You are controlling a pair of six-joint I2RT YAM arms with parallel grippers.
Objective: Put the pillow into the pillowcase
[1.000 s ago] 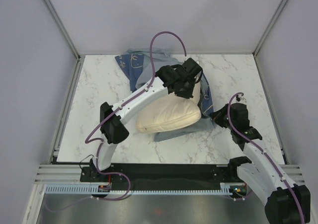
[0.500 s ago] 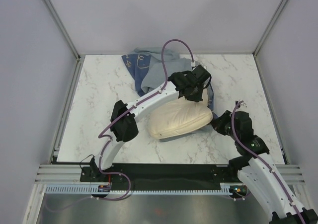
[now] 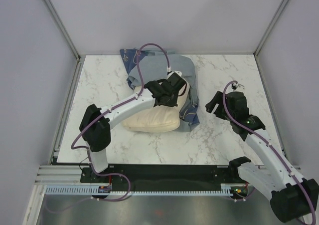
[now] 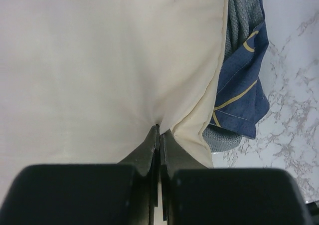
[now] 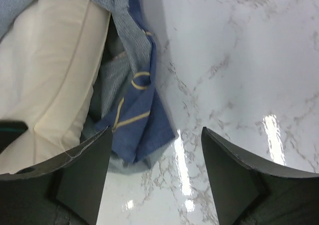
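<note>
On white marble tabletop (image 3: 99, 85): all centre-back.
Floppy denim-blue fish-print pillowcase (image 3: 187, 73): bunched behind.
Plump cream fabric pillow (image 3: 152, 121): far end covered, rest bare.
Left gripper (image 4: 158, 130): clamped on pillow, steering it.
Right gripper (image 5: 155, 131): spread, empty, near pillowcase hem.

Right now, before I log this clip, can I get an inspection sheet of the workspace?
Surface: white marble table, glossy, no spills seen.
Job's things: cream pillow lies mid-table, near side uncovered; blue pillowcase bunched over its far and right sides.
Clutter: nothing seen.
Grippers: left gripper shut, pinching pillow fabric; right gripper open, empty, beside the pillowcase's edge.
Cables: one purple cable loops above the pillowcase, a second cable curls by the right gripper; no snag visible.
Surroundings: plain grey walls; black base rail at the near edge.
</note>
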